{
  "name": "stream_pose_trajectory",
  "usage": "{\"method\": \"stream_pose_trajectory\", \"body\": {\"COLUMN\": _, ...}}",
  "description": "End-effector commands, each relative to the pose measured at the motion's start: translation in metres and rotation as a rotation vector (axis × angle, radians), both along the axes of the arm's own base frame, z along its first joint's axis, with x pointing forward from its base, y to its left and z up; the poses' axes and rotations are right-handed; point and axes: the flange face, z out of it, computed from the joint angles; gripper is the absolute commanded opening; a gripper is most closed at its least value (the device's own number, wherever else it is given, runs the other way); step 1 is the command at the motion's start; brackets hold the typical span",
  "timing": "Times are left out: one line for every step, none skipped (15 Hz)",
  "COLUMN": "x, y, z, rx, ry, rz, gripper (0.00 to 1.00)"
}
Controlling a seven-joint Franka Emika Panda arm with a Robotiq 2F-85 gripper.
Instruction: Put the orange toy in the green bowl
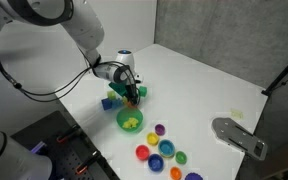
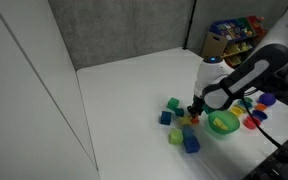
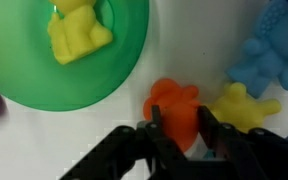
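Wrist view, close up: gripper closing above the orange toy, one finger each side of its lower half. Toy has a lobed outline and sits on the white table just outside the rim of the green bowl, not in it. Same view shows a yellow figure lying inside the bowl, a second yellow toy right against the orange one's side, and a blue toy just past that. Exterior views are too small to make out the orange toy or the fingers, but they give the layout. In both exterior views the gripper is low over a cluster of toys just beside the bowl. A scatter of small coloured cups on the table near the bowl is clearest in an exterior view. A blue block at the cluster's near edge and a shelf w/ coloured items at the back show in an exterior view only.
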Motion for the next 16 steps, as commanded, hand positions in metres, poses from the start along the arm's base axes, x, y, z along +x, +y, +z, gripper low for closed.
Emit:
{"method": "stream_pose_trajectory", "body": {"x": 0.001, "y": -0.003, "z": 0.012, "rx": -0.021, "ry": -0.012, "rz": -0.016, "gripper": 0.12}}
{"method": "stream_pose_trajectory", "body": {"x": -0.001, "y": -0.005, "z": 0.016, "rx": -0.023, "ry": -0.012, "rz": -0.018, "gripper": 0.11}}
{"method": "stream_pose_trajectory", "body": {"x": -0.004, "y": -0.009, "z": 0.023, "rx": -0.031, "ry": -0.014, "rz": -0.024, "gripper": 0.08}}
{"method": "stream_pose_trajectory", "body": {"x": -0.005, "y": -0.012, "z": 0.028, "rx": -0.037, "ry": -0.019, "rz": -0.027, "gripper": 0.10}}
{"method": "stream_pose_trajectory", "body": {"x": -0.008, "y": -0.016, "z": 0.035, "rx": -0.044, "ry": -0.024, "rz": -0.031, "gripper": 0.08}}
{"method": "stream_pose_trajectory", "body": {"x": -0.012, "y": -0.021, "z": 0.043, "rx": -0.053, "ry": -0.034, "rz": -0.046, "gripper": 0.07}}
{"method": "stream_pose_trajectory", "body": {"x": -0.015, "y": -0.024, "z": 0.049, "rx": -0.060, "ry": -0.037, "rz": -0.054, "gripper": 0.08}}
{"method": "stream_pose_trajectory", "body": {"x": -0.020, "y": -0.028, "z": 0.059, "rx": -0.069, "ry": -0.047, "rz": -0.062, "gripper": 0.07}}
{"method": "stream_pose_trajectory", "body": {"x": -0.024, "y": -0.032, "z": 0.067, "rx": -0.077, "ry": -0.055, "rz": -0.071, "gripper": 0.06}}
{"method": "stream_pose_trajectory", "body": {"x": -0.029, "y": -0.035, "z": 0.077, "rx": -0.087, "ry": -0.061, "rz": -0.080, "gripper": 0.08}}
{"method": "stream_pose_trajectory", "body": {"x": -0.036, "y": -0.038, "z": 0.087, "rx": -0.094, "ry": -0.065, "rz": -0.094, "gripper": 0.08}}
{"method": "stream_pose_trajectory", "body": {"x": -0.042, "y": -0.040, "z": 0.095, "rx": -0.103, "ry": -0.070, "rz": -0.103, "gripper": 0.08}}
{"method": "stream_pose_trajectory", "body": {"x": -0.049, "y": -0.042, "z": 0.105, "rx": -0.108, "ry": -0.074, "rz": -0.114, "gripper": 0.08}}
{"method": "stream_pose_trajectory", "body": {"x": -0.056, "y": -0.043, "z": 0.114, "rx": -0.114, "ry": -0.075, "rz": -0.120, "gripper": 0.08}}
{"method": "stream_pose_trajectory", "body": {"x": -0.063, "y": -0.045, "z": 0.122, "rx": -0.125, "ry": -0.079, "rz": -0.133, "gripper": 0.08}}
{"method": "stream_pose_trajectory", "body": {"x": -0.070, "y": -0.047, "z": 0.131, "rx": -0.134, "ry": -0.084, "rz": -0.144, "gripper": 0.08}}
